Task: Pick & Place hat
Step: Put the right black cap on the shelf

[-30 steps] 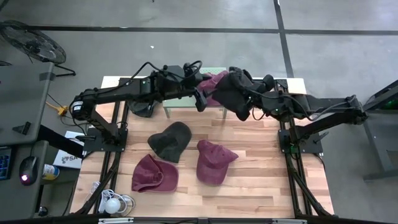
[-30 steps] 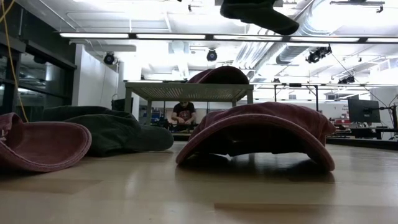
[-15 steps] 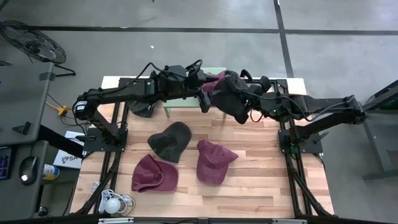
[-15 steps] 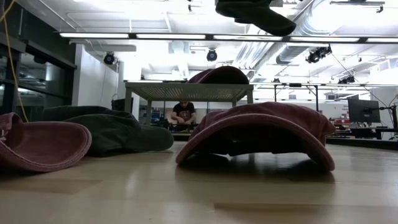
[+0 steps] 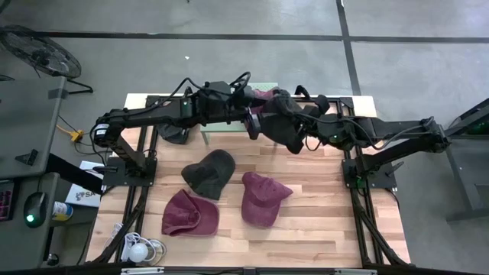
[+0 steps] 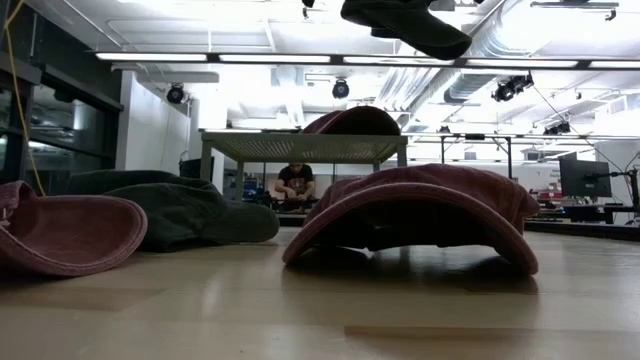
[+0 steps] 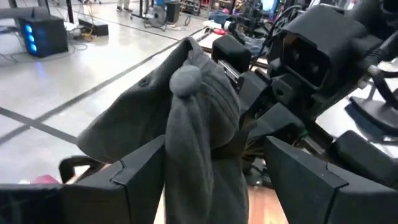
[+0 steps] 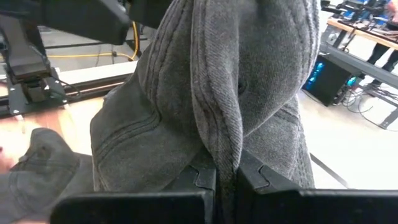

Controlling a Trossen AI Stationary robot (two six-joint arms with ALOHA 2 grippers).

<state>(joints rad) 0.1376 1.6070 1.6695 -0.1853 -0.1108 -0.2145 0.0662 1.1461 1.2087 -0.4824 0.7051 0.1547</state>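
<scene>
A dark grey hat [image 5: 284, 126] hangs in the air over the table's far middle, and my right gripper [image 8: 225, 177] is shut on it. It shows at the low view's top edge as the hat [image 6: 405, 22]. My left gripper [image 7: 214, 149] is open and level, one finger on either side of the hat's crown, below its top button [image 7: 185, 78]. I cannot tell whether these fingers touch the cloth. A maroon hat [image 6: 352, 120] lies on the mesh stand [image 6: 300, 147]. My right gripper pinches a folded ridge of the grey hat's cloth [image 8: 219, 146] between its two fingers [image 8: 198, 179], several layers thick. The fingers come nearly level from the table's right side. The hat is lifted clear of the table and stand, and its crown bulges beyond the fingers.
On the table's near half lie a dark grey hat [image 5: 208, 172] and two maroon hats [image 5: 263, 198] [image 5: 189, 214]. Another dark hat [image 5: 174, 134] lies under the left arm at the far left. A white bulb and cables [image 5: 139, 249] sit at the near left corner.
The held grey hat has swung a little toward the table's left, closer to my left gripper. My left gripper has rolled about its own axis and stayed open. My right gripper has kept its hold.
</scene>
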